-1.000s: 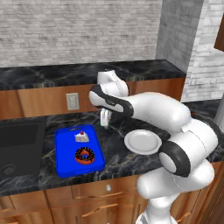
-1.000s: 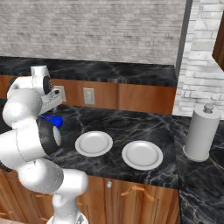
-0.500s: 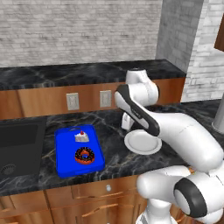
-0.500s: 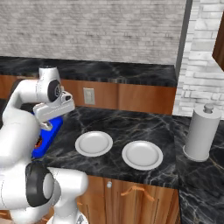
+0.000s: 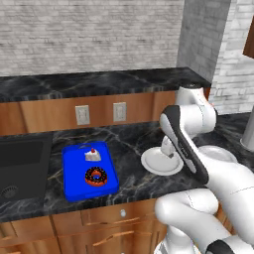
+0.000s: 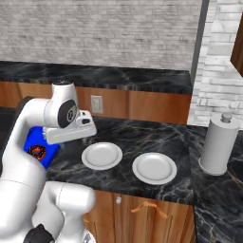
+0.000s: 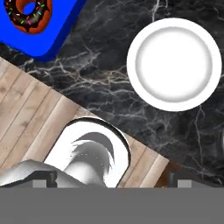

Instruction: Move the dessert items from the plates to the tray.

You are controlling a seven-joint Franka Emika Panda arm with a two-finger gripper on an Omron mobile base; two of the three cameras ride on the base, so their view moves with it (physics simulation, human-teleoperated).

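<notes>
The cake piece (image 5: 92, 155) and the chocolate donut (image 5: 95, 176) are both seen lying on the blue tray (image 5: 72, 174), the cake toward the tray's far end and the donut nearer the counter's front edge, the two apart from each other. Both white plates are bare: the left plate (image 6: 101, 155) and the right plate (image 6: 154, 168) are set side by side on the dark marble counter (image 6: 156, 135), to the right of the tray. From this lie of things the task is judged to be done, with nothing left on either plate to be carried.

What has changed over the last second is the arm alone. The hand, which was held close beside the tray's right edge a second ago, has been swung away to the right and is now held over the counter near the left plate, while cake, donut, tray and plates are found where they were. This is read as a withdrawal after the last placing.

The gripper (image 6: 86, 136) is held with its jaws spread as wide as they go, and nothing is held between them. In the hand view the donut (image 7: 29, 15) is seen at the far upper left corner on the tray (image 7: 65, 26), well apart from the jaws, and a bare plate (image 7: 173, 64) is seen closer, at upper right
</notes>
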